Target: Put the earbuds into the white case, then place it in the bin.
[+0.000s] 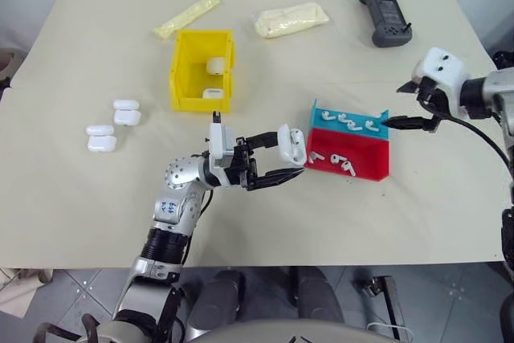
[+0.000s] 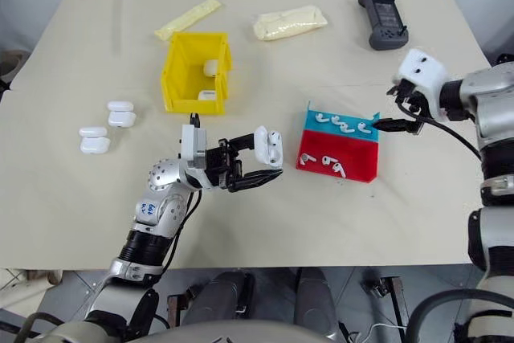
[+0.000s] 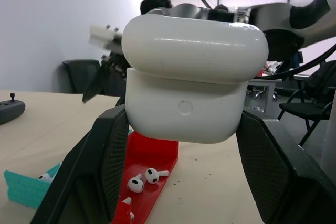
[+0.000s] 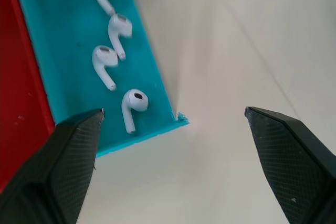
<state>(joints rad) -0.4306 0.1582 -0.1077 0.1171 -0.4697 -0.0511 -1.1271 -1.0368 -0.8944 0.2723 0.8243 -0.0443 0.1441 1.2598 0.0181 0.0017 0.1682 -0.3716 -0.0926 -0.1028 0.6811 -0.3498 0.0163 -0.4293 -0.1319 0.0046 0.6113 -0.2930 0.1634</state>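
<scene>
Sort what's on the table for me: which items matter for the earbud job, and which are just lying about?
Job:
- white case, held in the shut left gripper
- earbuds in the red and blue tray
- yellow bin, two cases already inside
- open right gripper, near the tray's blue end

Lying about:
- spare cases
- two yellowish packets
- black handheld controller

The white case (image 3: 191,85) is showing smooth, glossy plastic. The gripper fingers (image 4: 71,156) are presenting matt black, finely textured pads. The tray (image 4: 68,66) is appearing as matt plastic; the earbuds (image 4: 134,106) are gleaming.
</scene>
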